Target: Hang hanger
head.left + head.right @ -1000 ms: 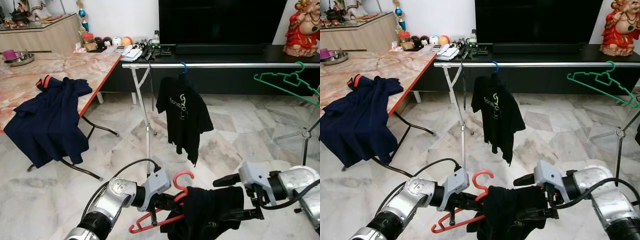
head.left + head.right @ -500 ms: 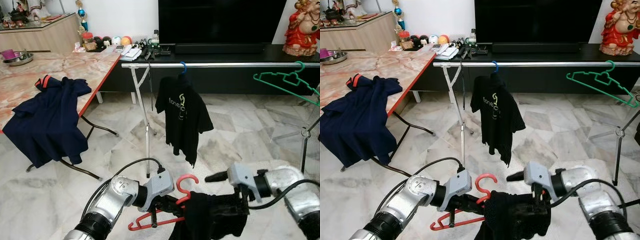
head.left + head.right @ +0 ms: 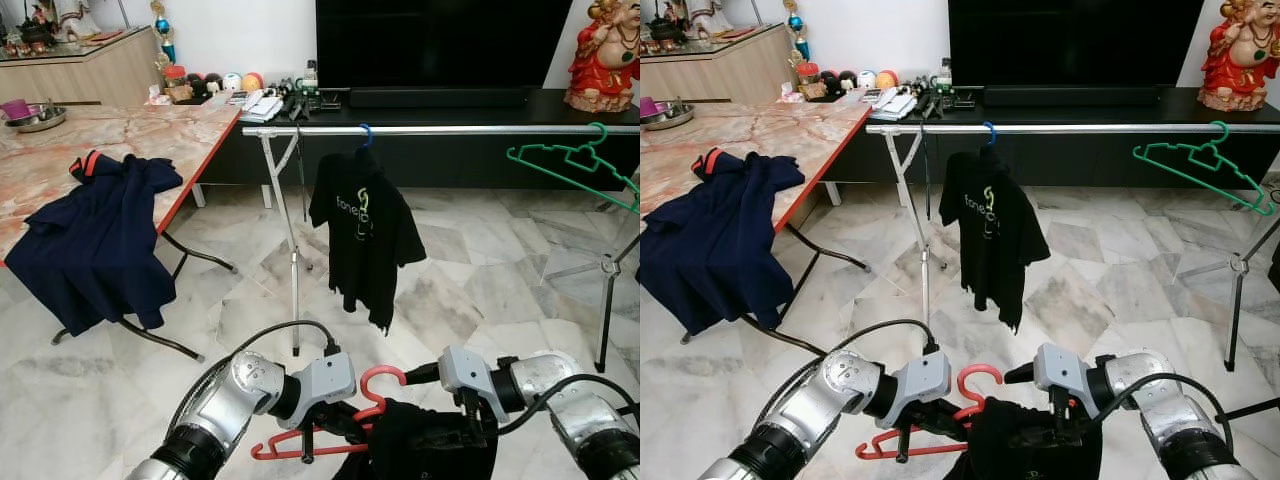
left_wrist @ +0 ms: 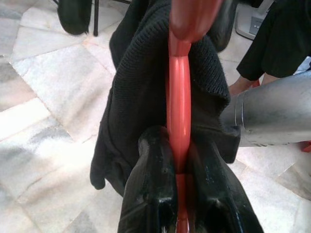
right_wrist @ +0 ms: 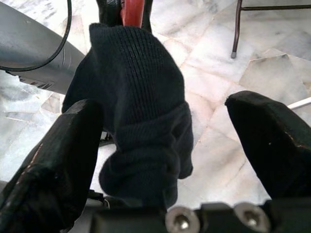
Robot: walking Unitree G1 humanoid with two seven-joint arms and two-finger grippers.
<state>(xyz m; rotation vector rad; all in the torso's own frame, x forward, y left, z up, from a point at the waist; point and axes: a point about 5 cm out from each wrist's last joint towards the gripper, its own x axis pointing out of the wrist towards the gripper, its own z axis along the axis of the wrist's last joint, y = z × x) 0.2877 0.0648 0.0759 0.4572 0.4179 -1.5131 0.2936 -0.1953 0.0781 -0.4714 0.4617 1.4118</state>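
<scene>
Partly under a dark garment (image 3: 430,445), the red hanger (image 3: 340,430) sits clamped in the left pincer (image 4: 177,194); right pincer (image 5: 160,160) gapes.

The lower part of the dark garment (image 3: 430,450) on my red hanger (image 3: 330,425) runs off the picture's edge at 6 o'clock, its cloth covers the hanger's far arm, and the green hanger (image 3: 575,165) is cut off at 3 o'clock.
</scene>
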